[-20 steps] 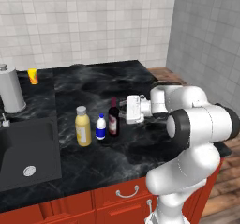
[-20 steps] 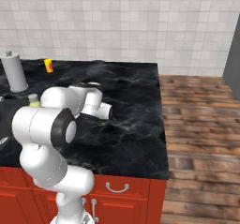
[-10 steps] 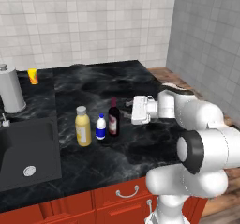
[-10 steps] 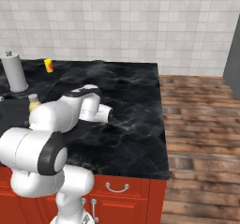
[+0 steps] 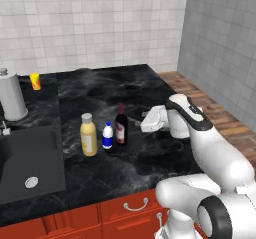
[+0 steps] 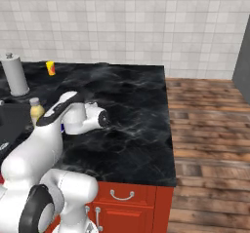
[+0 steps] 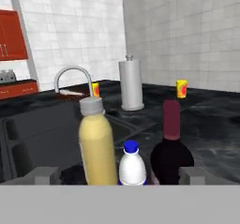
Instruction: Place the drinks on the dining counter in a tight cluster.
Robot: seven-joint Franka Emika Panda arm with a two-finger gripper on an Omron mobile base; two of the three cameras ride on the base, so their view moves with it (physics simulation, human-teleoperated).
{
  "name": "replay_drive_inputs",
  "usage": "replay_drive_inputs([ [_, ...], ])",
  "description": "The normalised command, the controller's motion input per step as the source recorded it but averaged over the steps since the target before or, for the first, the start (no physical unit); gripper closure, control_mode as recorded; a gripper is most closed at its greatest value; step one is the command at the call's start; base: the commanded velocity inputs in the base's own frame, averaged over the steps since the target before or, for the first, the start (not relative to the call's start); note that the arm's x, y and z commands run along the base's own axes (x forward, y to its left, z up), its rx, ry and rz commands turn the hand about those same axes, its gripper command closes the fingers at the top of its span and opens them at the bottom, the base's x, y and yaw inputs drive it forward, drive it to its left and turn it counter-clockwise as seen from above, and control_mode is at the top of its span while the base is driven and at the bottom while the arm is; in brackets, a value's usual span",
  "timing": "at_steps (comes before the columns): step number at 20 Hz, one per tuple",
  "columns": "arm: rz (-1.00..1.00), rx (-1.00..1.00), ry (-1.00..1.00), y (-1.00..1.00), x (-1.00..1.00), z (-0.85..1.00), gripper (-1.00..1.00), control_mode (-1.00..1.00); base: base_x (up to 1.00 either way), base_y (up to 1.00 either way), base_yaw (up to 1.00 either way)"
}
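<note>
Gripper (image 5: 139, 122) wide apart, empty, just beside wine bottle (image 5: 120, 125), small bottle (image 5: 107, 135), yellow bottle (image 5: 88, 134) clustered on dining counter (image 5: 150, 155).

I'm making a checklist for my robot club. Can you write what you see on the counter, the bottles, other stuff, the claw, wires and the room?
Surface: dining counter, black marble look, with an inset sink.
Job's things: yellow bottle, small blue-and-white bottle and wine bottle upright, close together in a row.
Clutter: paper towel roll, orange-yellow cup, faucet.
Claw: claw right of the wine bottle, holding nothing, fingers apart.
Cables: nothing seen.
Surroundings: tiled walls, wood floor, red cabinets.
</note>
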Motion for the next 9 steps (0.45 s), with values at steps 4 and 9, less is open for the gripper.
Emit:
replay_drive_inputs([
  [4,-0.24,-0.14,0.32,-0.2,-0.33,0.24,-1.0,-1.0,0.0,0.0,0.0],
  [9,-0.21,-0.1,0.32,-0.2,-0.45,0.19,-1.0,-1.0,0.0,0.0,0.0],
])
